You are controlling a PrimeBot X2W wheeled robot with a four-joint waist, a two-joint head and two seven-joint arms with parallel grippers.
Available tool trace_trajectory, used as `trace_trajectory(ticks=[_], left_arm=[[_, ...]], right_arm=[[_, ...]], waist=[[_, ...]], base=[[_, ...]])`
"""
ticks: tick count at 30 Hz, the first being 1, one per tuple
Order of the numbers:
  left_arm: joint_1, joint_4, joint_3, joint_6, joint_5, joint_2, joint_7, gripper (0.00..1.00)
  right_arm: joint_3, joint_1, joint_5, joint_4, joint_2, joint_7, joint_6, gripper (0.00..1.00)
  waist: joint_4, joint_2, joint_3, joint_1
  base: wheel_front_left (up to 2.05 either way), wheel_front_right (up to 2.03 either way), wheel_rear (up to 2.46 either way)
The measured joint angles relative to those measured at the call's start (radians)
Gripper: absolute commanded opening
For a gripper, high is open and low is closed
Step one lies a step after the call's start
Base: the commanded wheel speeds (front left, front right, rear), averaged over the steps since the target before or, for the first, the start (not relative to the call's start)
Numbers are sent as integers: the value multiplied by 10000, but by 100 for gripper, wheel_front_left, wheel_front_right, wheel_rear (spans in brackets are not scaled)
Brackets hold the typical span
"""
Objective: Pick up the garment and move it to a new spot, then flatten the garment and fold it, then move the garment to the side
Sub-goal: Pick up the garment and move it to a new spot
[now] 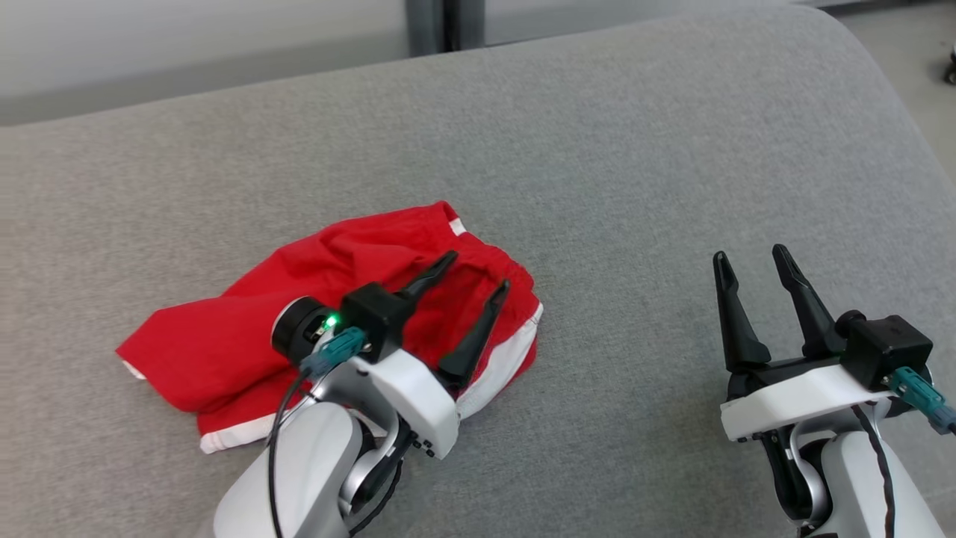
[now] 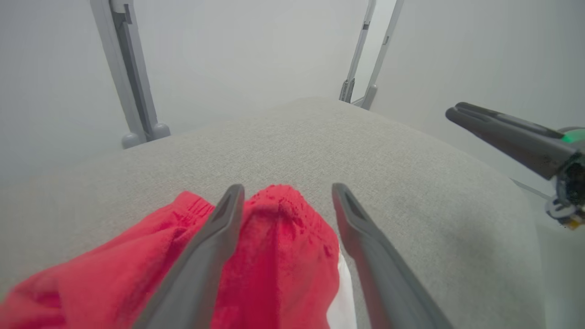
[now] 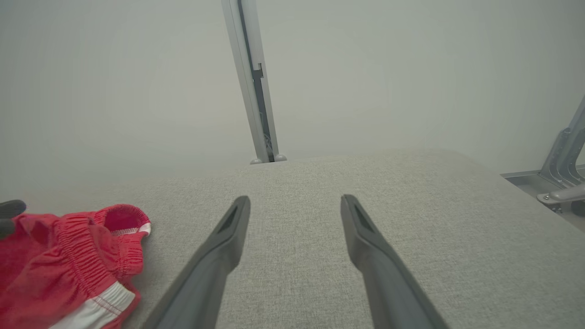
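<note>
DESK: What's closest to the lens?
PHOTOGRAPHER: The left gripper [image 1: 479,270], low in the head view. Its fingers are spread wide and clasp nothing, poised over the red garment [image 1: 224,329] with white trim. That lies crumpled on the left of the grey cushion [image 1: 597,149].
DESK: How does it lie?
PHOTOGRAPHER: Long axis from near-left to far-right, elastic waistband beneath the left fingertips. The left arm is plainly nearer, so any regrasp looks like its job. The right gripper [image 1: 750,254], likewise wide apart and empty, hovers well apart over bare cushion.
DESK: Labels?
PHOTOGRAPHER: No readable writing.
</note>
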Motion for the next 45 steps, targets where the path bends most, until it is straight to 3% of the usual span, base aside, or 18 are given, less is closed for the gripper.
trace_trajectory(ticks=[7, 14, 25, 32, 45], left_arm=[[637, -702, 922, 606, -454, 328, -780, 100], [1367, -1313, 2276, 1425, -853, 1106, -1392, 100], [2820, -2046, 3950, 2084, -1300, 2255, -1852, 100], [3799, -2709, 4054, 2080, -1221, 2773, -1918, 100], [4788, -3444, 3707, 2351, -1191, 2824, -1492, 100]], right_arm=[[-88, 74, -150, -4, 6, 44, 0, 100], [-336, 265, -545, -305, 2, 357, 0, 100], [-407, 474, -844, -660, 8, 740, 0, 100], [-443, 733, -1037, -788, 4, 1030, 2, 100], [-577, 1920, -1007, -1275, 2, 1383, 2, 100]], waist=[[622, 0, -526, 0], [1497, 0, -988, 1], [2074, 0, -1465, 0], [2233, 0, -1789, 1], [2255, 0, -2594, 0]], base=[[0, 0, 0], [0, 0, 0], [0, 0, 0], [0, 0, 0], [0, 0, 0]])
